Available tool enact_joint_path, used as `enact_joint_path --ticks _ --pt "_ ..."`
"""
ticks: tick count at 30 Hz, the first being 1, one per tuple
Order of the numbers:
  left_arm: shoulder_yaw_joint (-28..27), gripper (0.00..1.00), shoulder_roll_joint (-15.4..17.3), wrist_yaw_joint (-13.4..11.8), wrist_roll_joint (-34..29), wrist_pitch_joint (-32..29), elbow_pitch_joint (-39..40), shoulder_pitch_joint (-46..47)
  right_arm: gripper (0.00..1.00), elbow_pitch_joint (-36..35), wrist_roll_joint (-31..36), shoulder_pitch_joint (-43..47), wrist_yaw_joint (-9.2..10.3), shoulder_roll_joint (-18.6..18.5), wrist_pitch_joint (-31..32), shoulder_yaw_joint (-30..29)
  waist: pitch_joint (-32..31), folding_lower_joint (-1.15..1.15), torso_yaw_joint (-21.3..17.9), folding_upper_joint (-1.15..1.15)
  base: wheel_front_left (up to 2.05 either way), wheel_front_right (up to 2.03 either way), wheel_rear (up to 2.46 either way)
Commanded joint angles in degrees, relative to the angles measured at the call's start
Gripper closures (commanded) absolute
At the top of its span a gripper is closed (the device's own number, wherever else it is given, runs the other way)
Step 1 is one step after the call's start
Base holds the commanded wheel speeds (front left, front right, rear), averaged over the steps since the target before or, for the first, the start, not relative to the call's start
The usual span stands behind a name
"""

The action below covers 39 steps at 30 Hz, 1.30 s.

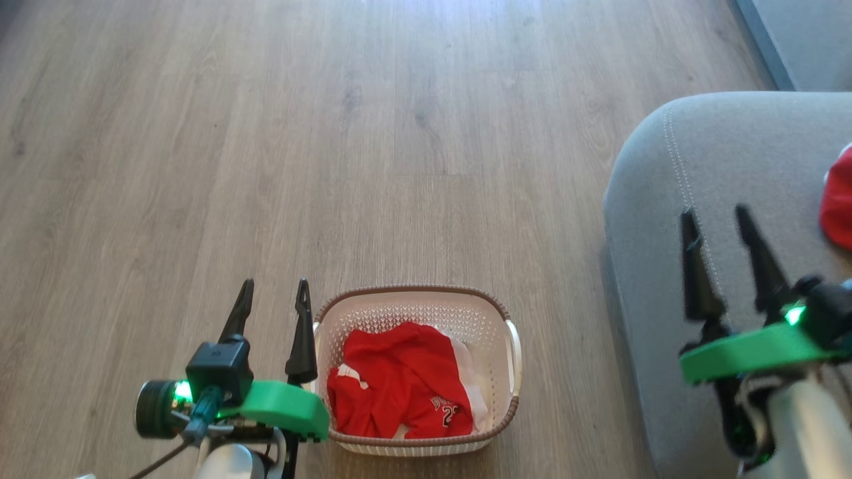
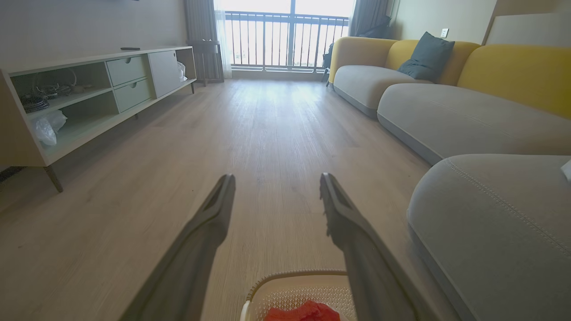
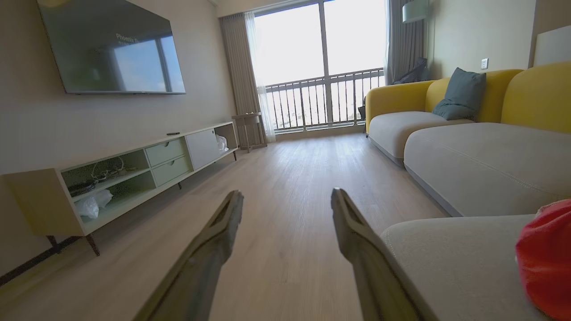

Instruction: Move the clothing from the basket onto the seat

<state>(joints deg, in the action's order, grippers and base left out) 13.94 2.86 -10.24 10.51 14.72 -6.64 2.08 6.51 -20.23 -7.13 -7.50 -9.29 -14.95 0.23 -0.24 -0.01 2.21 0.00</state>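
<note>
A cream basket with a brown rim stands on the wood floor and holds red clothing with white trim and printed lettering. Its rim and a bit of the red fabric show at the bottom of the left wrist view. My left gripper hangs open just left of the basket, nothing between its fingers. My right gripper is open and empty over the near end of the grey seat. Another red garment lies on the seat at the right edge, also in the right wrist view.
A low TV cabinet runs along the left wall under a wall-mounted screen. The grey and yellow sofa with a blue-grey cushion continues toward a balcony window. Wood floor stretches ahead.
</note>
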Motion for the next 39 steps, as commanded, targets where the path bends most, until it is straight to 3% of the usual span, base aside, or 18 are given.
enact_joint_path --ticks 1,13,39 --pt "-1.9 0.00 0.0 -0.2 -0.4 0.3 1.9 1.4 0.00 -2.3 0.9 -0.9 0.01 -0.1 -0.1 1.3 -0.2 0.01 0.3 0.00 0.00 0.00 0.00" --pt "-2.7 0.00 0.0 -0.5 -1.3 0.3 0.9 -2.5 0.00 -2.8 5.0 4.5 0.01 4.5 -0.1 1.3 0.1 0.01 -0.3 0.00 0.00 0.00 0.00" --pt "-1.8 0.00 0.0 0.1 -0.7 0.3 0.1 -2.4 0.00 1.5 9.8 5.4 0.01 4.5 -0.1 -0.2 0.0 0.01 -0.4 0.00 0.00 0.00 0.00"
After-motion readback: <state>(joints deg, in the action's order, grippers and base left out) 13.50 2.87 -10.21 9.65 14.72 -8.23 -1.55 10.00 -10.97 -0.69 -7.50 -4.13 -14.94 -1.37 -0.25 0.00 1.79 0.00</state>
